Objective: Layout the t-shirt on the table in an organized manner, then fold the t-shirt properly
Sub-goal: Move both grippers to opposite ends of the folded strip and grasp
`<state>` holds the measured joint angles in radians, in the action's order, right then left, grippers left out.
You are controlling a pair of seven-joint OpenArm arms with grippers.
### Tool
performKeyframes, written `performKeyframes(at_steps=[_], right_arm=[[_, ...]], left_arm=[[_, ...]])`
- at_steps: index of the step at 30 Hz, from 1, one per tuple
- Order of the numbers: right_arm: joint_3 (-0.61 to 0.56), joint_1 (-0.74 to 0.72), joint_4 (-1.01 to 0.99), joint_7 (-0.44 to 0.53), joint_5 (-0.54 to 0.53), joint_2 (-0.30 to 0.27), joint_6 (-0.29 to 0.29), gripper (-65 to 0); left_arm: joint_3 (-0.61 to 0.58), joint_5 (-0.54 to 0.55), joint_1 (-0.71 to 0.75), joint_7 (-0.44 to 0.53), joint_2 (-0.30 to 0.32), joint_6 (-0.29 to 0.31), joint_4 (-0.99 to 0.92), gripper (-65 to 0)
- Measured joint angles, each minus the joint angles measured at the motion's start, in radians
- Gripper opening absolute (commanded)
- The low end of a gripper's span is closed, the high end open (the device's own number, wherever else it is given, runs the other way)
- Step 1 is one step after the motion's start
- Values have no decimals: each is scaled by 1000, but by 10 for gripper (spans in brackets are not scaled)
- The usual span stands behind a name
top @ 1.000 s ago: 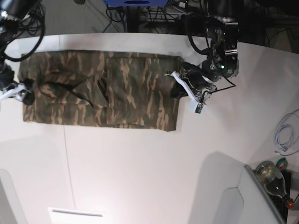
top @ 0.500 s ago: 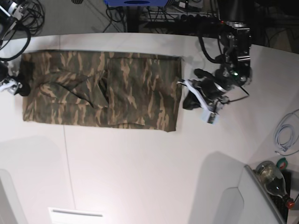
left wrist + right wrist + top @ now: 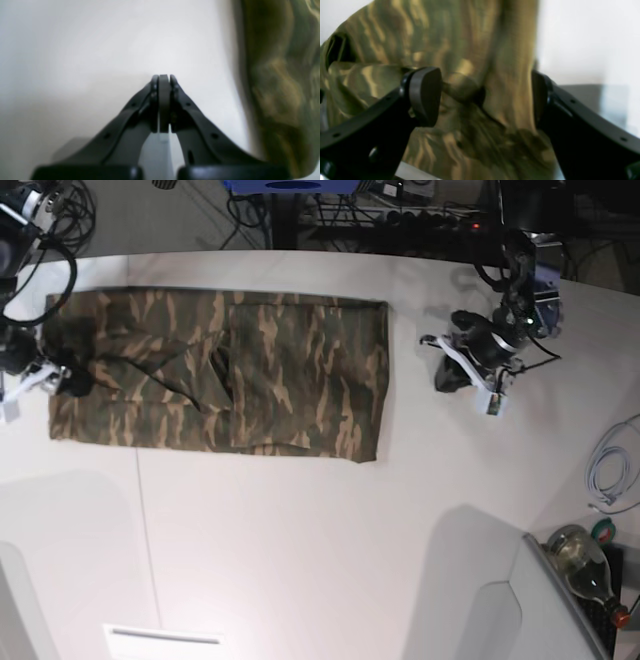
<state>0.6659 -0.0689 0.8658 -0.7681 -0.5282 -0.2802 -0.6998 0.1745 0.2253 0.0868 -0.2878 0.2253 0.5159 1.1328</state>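
Now the t-shirt (image 3: 475, 50) lies between the right tool's (image 3: 486, 96) spread fingers.

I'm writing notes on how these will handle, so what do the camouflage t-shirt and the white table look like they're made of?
The t-shirt: soft woven or knit cloth, matte, judging by its limp folds and creases; the exact fibre can't be told. The table: a hard, smooth white surface, probably laminate or painted board, with a slight sheen; it shows soft glare and a thin dark seam.
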Motion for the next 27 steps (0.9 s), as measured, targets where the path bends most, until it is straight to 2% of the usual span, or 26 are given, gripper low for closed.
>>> performKeyframes(at_steps=[2,7,12,19,21,24,27], right_arm=[[-1,0,1,8,-20,19,-11,-185],[-9,0,1,2,-23,20,-16,-194],[-12,2,1,-35,-26,17,-16,-288],[-16,3,2,-90,-35,6,-16,-291],[-51,4,6,-90,-34,-3,-17,-291],[-102,17,55,-104,-12,-2,-17,-291],[-106,26,64,-100,-19,3,-17,-293]], left_arm=[[-14,0,-5,13,-2,4,-11,-650],[-67,7,-9,34,-7,-3,-15,-650],[-90,6,-31,15,-33,6,-16,-650],[-90,-2,-40,11,-43,3,-18,-650],[-90,-10,-50,11,-51,-1,-19,-650],[-90,-71,-55,19,-54,0,-19,-650],[-84,-114,-56,31,-77,0,-18,-650]])
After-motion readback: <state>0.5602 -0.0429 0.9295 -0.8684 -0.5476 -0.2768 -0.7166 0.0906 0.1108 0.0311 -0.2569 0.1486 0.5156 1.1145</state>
